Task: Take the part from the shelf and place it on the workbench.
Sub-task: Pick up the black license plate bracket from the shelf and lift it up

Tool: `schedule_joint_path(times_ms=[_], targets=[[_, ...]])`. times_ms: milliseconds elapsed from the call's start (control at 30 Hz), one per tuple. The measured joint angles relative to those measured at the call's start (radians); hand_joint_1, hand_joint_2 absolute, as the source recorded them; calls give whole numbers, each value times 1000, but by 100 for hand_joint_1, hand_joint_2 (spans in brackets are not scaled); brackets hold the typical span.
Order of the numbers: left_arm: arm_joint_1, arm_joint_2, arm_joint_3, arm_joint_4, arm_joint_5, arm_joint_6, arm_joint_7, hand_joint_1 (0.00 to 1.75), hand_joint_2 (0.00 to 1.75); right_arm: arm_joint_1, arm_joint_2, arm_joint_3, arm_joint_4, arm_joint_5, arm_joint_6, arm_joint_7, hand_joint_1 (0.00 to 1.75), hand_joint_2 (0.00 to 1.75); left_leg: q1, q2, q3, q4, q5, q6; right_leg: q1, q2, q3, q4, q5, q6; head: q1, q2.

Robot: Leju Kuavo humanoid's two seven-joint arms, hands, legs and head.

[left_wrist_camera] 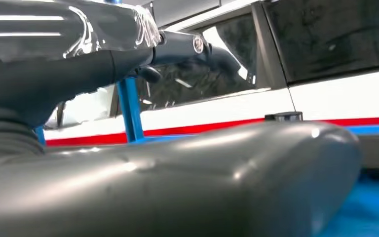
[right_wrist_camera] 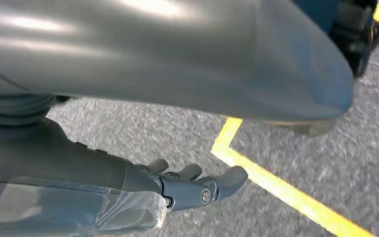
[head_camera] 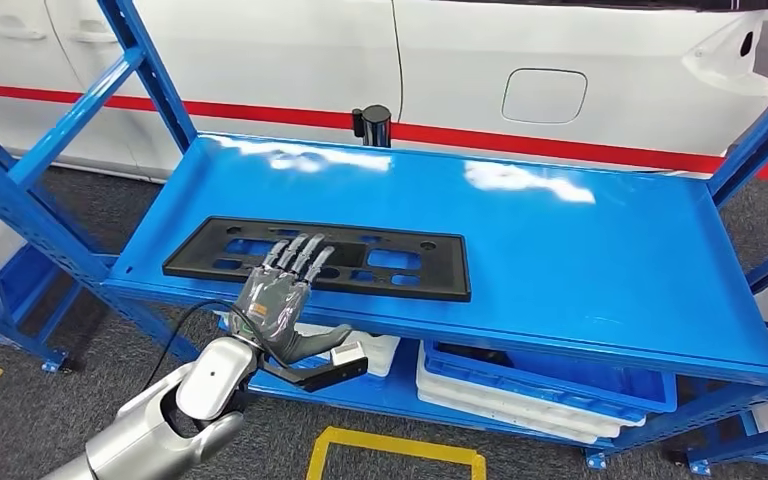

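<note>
Big blue shelf (head_camera: 580,250) up front, white car (head_camera: 560,70) behind. Flat on the shelf's near left: the part (head_camera: 400,262), a long black panel riddled with cut-outs, near edge close to the shelf lip. Looks like light, stiff plastic, thin and awkwardly wide; likely best pinched along the near long edge or hooked through a cut-out. Left hand (head_camera: 280,300) over that near edge, fingers (head_camera: 305,252) spread straight across the panel, thumb out below the lip, gripping nothing yet. Right hand (right_wrist_camera: 177,190) low above grey floor (right_wrist_camera: 143,133), fingers loosely apart, empty.
</note>
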Motion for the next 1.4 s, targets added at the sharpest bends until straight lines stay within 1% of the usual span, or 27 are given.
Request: schedule_joint_path(times_ms=[67, 167, 200, 233, 267, 333, 400, 467, 533, 567, 633, 700, 733, 767, 833, 900, 933, 1000, 1067, 1100, 1167, 1200, 1233, 1267, 1300, 1333, 1400], targets=[[-1, 0, 0, -11, -4, -12, 5, 0, 0, -2, 0, 0, 0, -3, 1, -1, 0, 0, 2, 3, -58, 100, -19, -4, -2, 0, 16, -3, -10, -12, -1, 0], [3, 0, -2, -18, 5, -23, 3, 0, 0, -3, 0, 0, 0, -7, 7, 1, 0, 0, 1, 4, -175, 269, -91, -9, 2, 2, 33, -3, -29, -20, -2, 0], [6, 0, -3, -19, 11, -23, -1, 0, 0, -2, 0, 0, 0, -7, 9, 3, 0, 0, 1, 4, -196, 286, -102, -10, 4, 4, 40, -3, -35, -21, -2, 0], [8, 0, -3, -19, 18, -22, -6, 0, 0, -1, 0, 0, 0, -7, 10, 7, 0, 0, 0, 4, -203, 275, -96, -8, 6, 5, 48, -3, -41, -21, -3, 0], [9, 0, -4, -19, 24, -20, -13, 0, 0, -1, 1, 0, 0, -8, 12, 11, 0, 0, -2, 4, -198, 238, -71, -5, 8, 6, 59, -3, -48, -21, -3, 0], [10, 0, -3, -19, 33, -13, -25, 0, 0, -1, 1, 0, 0, -8, 13, 17, 0, 0, -10, 4, -160, 100, 28, 11, 11, 9, 82, -3, -64, -20, -3, 0], [9, -3, -4, -18, 40, -7, -34, 0, 0, -2, 3, 0, 0, -8, 13, 17, 0, 0, -18, 5, -127, -5, 99, 23, 14, 9, 96, -4, -76, -15, -2, 0], [9, -6, -4, -17, 57, -5, -44, 0, 0, -3, 3, 0, 0, -9, 13, 12, 0, 0, -23, 5, -118, -24, 107, 26, 12, 9, 99, -7, -83, -7, -2, 0], [8, -10, -2, -16, 93, -7, -58, 0, 0, -3, 2, 0, 0, -9, 13, 3, 0, 0, -18, 4, -108, -33, 111, 32, 12, 8, 99, -2, -96, 5, -3, 0], [7, -12, -1, -16, 114, -10, -65, 0, 0, -4, 2, 0, 0, -9, 13, -1, 0, 0, -13, 5, -102, -39, 111, 36, 13, 8, 90, 18, -109, 12, -2, 0], [3, -18, -1, -15, 153, -21, -77, 0, 0, -5, 1, 0, 0, -9, 13, -5, 0, 0, -6, 6, -93, -45, 107, 40, 7, 7, 34, 124, -158, 26, -1, 0], [2, -23, -2, -13, 177, -32, -82, 0, 87, -4, 1, 0, 0, -9, 13, -4, 0, 0, -2, 6, -89, -45, 100, 41, -3, 6, -48, 256, -198, 36, 0, 0], [2, -24, -2, -12, 183, -36, -83, 0, 131, -3, 1, 0, 0, -9, 13, -4, 0, 0, 0, 6, -85, -45, 96, 38, -9, 6, -72, 284, -192, 40, 0, 0], [3, -25, -3, -11, 188, -38, -85, 0, 175, -2, 1, 0, 0, -9, 13, -4, 0, 0, 4, 5, -79, -44, 91, 34, -13, 6, -76, 271, -167, 45, 0, 0], [2, -25, -3, -10, 195, -41, -87, 0, 175, -2, 1, 0, 0, -8, 13, -2, 0, 0, 11, 4, -64, -44, 79, 21, -24, 5, -28, 141, -79, 56, 0, 0], [-3, -25, -3, -8, 200, -45, -85, 0, 175, -3, 3, 0, 0, -8, 13, 2, 0, 0, 11, 2, -54, -42, 68, 6, -27, 9, 23, 23, -29, 57, 0, 0], [-6, -25, -3, -7, 203, -46, -83, 0, 175, -3, 4, 0, 0, -8, 13, 3, 0, 0, 10, 1, -51, -44, 65, 0, -26, 11, 34, 0, -26, 52, -1, 0], [-9, -25, -3, -5, 207, -48, -78, 0, 175, -3, 4, 0, 0, -8, 14, 5, 0, 0, 11, 0, -47, -50, 64, -9, -22, 14, 35, -3, -31, 34, -2, 0], [-9, -25, -2, -4, 208, -50, -76, 0, 175, -4, 4, 0, 0, -8, 14, 5, 0, 0, 15, 3, -57, -26, 46, -16, -21, 14, 38, -5, -31, 17, -2, 0], [-10, -25, -2, -4, 210, -50, -76, 0, 175, -4, 4, 0, 0, -8, 14, 5, 0, 0, 15, 5, -78, 19, 22, -18, -21, 13, 40, -6, -32, 11, -2, 0], [-11, -25, -3, -3, 214, -52, -75, 0, 175, -4, 4, 0, 0, -7, 14, 5, 0, 0, 13, 6, -150, 165, -42, -19, -17, 12, 42, -6, -36, 2, -3, 0], [-10, -25, -3, -3, 216, -52, -74, 0, 175, -4, 4, 0, 0, -6, 15, 5, 0, 0, 11, 6, -187, 235, -64, -17, -14, 12, 44, -6, -38, 0, -4, 0], [-10, -25, -4, -3, 217, -52, -73, 0, 175, -4, 4, 0, 0, -6, 15, 6, 0, 0, 8, 6, -211, 273, -69, -14, -10, 12, 46, -6, -40, -3, -4, 0], [-10, -25, -4, -3, 217, -53, -72, 0, 175, -3, 4, 0, 0, -6, 16, 6, 0, 0, 5, 6, -214, 270, -54, -8, -6, 12, 51, -6, -42, -6, -4, 0], [-10, -25, -4, -2, 218, -53, -71, 0, 175, -3, 4, 0, 0, -6, 16, 6, 0, 0, 0, 6, -196, 224, -21, 1, -2, 14, 56, -6, -45, -8, -4, 0], [-11, -25, -5, -1, 219, -54, -70, 0, 175, -3, 4, 0, 0, -6, 16, 5, 0, 0, -6, 6, -163, 148, 21, 13, 2, 15, 61, -6, -47, -10, -4, 0], [-14, -25, -5, 1, 223, -54, -70, 0, 175, -4, 7, 0, 0, -6, 16, 5, 0, 0, -19, 10, -102, 13, 74, 34, 9, 16, 66, -6, -52, -10, -3, 0]])
